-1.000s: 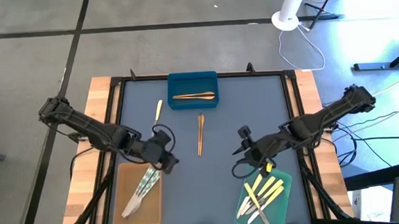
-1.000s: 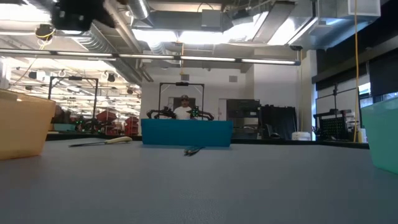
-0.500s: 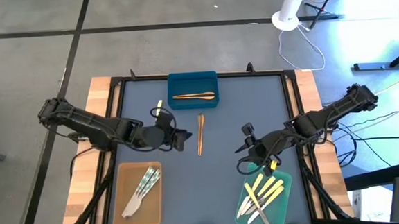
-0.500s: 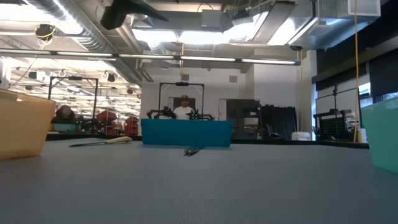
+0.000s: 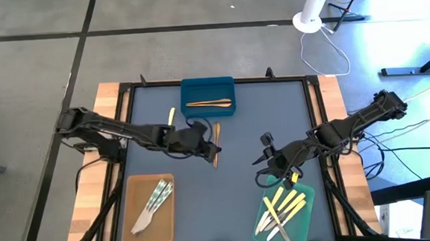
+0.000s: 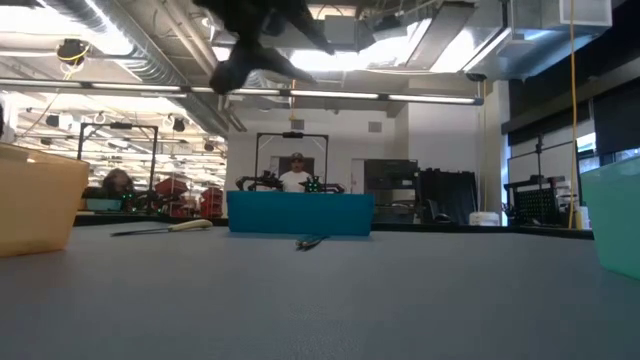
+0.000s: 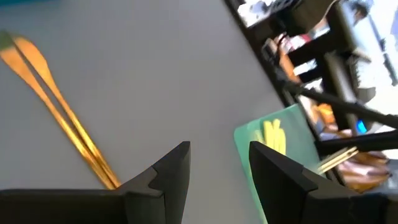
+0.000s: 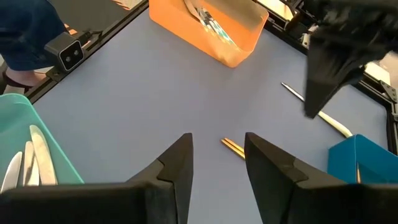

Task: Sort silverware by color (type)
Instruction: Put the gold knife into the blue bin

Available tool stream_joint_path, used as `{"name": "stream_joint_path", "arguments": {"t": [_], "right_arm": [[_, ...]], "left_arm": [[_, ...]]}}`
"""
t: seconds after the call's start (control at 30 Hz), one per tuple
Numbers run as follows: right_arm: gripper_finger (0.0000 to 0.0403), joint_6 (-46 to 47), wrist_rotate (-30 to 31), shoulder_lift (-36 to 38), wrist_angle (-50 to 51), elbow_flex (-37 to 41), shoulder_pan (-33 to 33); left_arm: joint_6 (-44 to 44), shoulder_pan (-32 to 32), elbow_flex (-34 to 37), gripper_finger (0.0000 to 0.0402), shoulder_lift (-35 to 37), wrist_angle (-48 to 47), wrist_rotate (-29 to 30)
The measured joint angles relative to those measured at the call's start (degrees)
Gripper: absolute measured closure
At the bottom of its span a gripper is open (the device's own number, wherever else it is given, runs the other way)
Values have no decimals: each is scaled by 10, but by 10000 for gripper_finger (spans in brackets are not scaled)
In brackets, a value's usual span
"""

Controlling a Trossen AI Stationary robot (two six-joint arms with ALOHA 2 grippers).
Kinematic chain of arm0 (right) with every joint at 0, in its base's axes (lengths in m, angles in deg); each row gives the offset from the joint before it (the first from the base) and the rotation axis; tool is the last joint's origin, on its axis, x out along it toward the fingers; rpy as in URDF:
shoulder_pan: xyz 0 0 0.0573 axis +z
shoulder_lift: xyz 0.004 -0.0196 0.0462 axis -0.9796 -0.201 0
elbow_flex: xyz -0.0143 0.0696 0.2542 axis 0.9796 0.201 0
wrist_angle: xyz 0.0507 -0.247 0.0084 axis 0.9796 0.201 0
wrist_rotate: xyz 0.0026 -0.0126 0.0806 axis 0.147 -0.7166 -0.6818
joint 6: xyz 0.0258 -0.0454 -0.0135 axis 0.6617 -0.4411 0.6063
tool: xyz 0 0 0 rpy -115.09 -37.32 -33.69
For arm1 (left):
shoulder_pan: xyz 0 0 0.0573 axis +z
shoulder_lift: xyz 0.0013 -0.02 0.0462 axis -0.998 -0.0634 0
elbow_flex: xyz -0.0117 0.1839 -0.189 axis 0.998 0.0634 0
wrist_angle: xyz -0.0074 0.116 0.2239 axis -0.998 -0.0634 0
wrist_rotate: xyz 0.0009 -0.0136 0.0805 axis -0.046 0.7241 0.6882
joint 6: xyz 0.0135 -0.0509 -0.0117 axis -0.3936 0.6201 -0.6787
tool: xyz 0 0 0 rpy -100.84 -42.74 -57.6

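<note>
Left gripper point(image 5: 215, 149) hovering with fingers apart and nothing between them, right over the near end of the brown utensil pair point(image 5: 216, 143) lying on the mat just toward 6 o'clock from the blue tray point(image 5: 207, 97). Two thin brown pieces lying side by side and touching, so likely trouble here: closing on only one, or pinching both and dropping one on the way. Also flat and low against the mat point(image 5: 227, 202), so fingertips apt to skid over them or push them off line instead of getting under. Two brown pieces point(image 5: 208, 103) already inside the blue tray, at 12 o'clock on the mat. A pale yellow utensil point(image 5: 170, 117) lying loose at about 10 o'clock, just beside the blue tray; easy to nudge with a sweeping arm. Silvery pieces point(image 5: 155, 200) in the tan tray point(image 5: 131, 193) at 7 o'clock. Yellow pieces point(image 5: 289, 203) in the green tray point(image 5: 305, 221) at 5 o'clock, the silvery parts being their blades, so not a mixed tray. Right gripper point(image 5: 267, 161) waiting at about 4 o'clock, near the green tray, fingers parted and empty. Both arms reaching toward the middle, so some risk of contact if the right one moves in while the left one lifts
</note>
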Motion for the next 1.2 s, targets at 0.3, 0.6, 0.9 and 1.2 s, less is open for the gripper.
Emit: {"name": "stream_joint_path", "arguments": {"t": [0.3,0.6,0.9,1.2], "right_arm": [[270,-2,0,0,1,0,0],[270,-2,0,0,1,0,0],[270,-2,-1,0,1,0,0],[270,-2,-1,0,2,0,0]], "left_arm": [[-74,22,-170,243,-116,-169,-30],[-88,34,-297,243,-225,-338,-32],[-87,47,-297,243,-289,-343,-75],[-88,65,-297,243,-313,-396,-57]]}}
